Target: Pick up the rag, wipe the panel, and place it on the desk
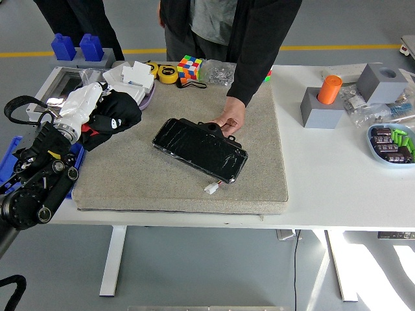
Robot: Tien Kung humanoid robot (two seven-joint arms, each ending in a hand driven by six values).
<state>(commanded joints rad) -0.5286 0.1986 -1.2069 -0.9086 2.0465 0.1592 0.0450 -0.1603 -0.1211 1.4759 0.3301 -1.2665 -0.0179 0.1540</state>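
Observation:
My left hand (pixel 97 113), white with a black arm behind it, sits over the left edge of the grey mat (pixel 259 175). It is shut on the black rag (pixel 115 115), which bunches out to its right. The black glossy panel (pixel 200 149) lies slantwise in the middle of the mat, well to the right of the hand and free of the rag. A person at the far side presses a hand (pixel 229 121) on the panel's upper right corner. My right arm does not show.
A grey electrical box (pixel 61 87) and white parts stand at the back left. The blue bin (pixel 13 155) sits by my left arm. A Rubik's cube (pixel 189 67), tape measure (pixel 168 74), grey blocks with an orange cylinder (pixel 329 89) and a blue dish (pixel 391 142) lie on the table.

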